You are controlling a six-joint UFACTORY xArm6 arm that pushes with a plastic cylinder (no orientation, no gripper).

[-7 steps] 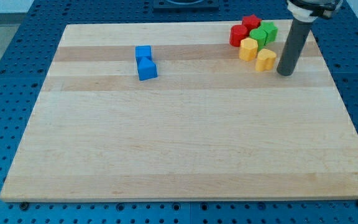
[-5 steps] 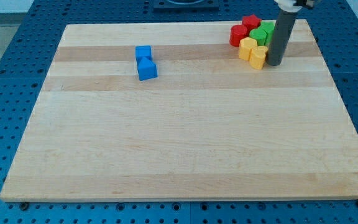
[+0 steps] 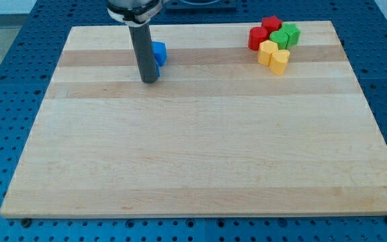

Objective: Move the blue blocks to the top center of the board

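Note:
Blue blocks (image 3: 158,54) show at the view's upper left of the board, mostly hidden behind my rod, so only one piece is clear. My tip (image 3: 149,81) rests on the board just to the left of and below them, right against them.
A cluster sits at the view's top right: two red blocks (image 3: 257,37), two green blocks (image 3: 287,35) and two yellow blocks (image 3: 274,55). The wooden board (image 3: 193,161) lies on a blue pegboard surface.
My rod has swept from the yellow blocks at the right across to the blue blocks at the left. The blue blocks have shifted slightly up and right. One yellow block was nudged left.

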